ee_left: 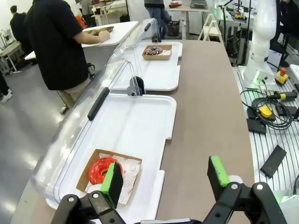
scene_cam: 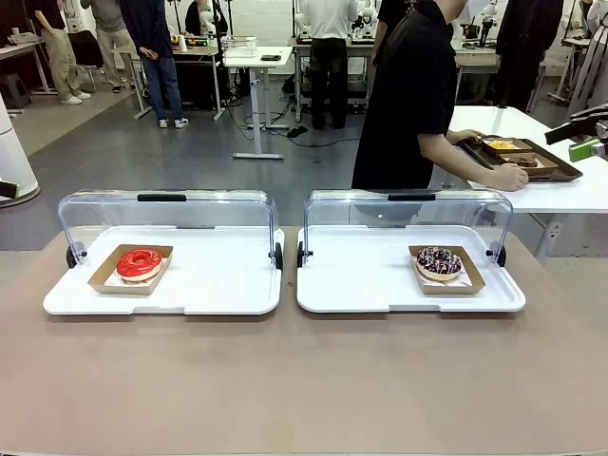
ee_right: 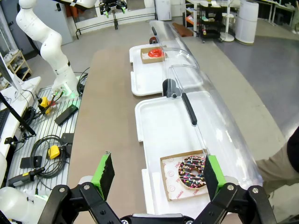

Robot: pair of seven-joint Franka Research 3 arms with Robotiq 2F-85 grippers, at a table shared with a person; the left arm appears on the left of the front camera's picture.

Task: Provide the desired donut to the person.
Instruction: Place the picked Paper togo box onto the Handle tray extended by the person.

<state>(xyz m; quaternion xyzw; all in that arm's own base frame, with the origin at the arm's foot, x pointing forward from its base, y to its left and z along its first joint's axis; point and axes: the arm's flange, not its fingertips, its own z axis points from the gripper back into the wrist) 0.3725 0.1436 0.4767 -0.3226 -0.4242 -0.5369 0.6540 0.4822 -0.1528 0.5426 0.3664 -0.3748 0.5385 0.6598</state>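
Observation:
A red-glazed donut [scene_cam: 140, 263] lies in a cardboard tray on the left white tray [scene_cam: 218, 294]. A chocolate donut with sprinkles [scene_cam: 439, 262] lies in its own cardboard tray on the right white tray [scene_cam: 361, 290]. The person [scene_cam: 408, 95] stands behind the right tray, turned to a side table with both hands on a brown tray [scene_cam: 532, 160]. My left gripper [ee_left: 165, 175] hangs open above the table edge, beside the red donut [ee_left: 99, 170]. My right gripper [ee_right: 157, 171] is open too, high up, off to the right of the tray with the chocolate donut [ee_right: 192, 171].
Both trays have clear domed lids [scene_cam: 166, 214] swung open toward the far side, with black handles and hinge knobs. Brown tabletop [scene_cam: 304, 380] lies bare in front of the trays. Cables and controllers [ee_left: 268, 112] lie on the rack along the near side of the table.

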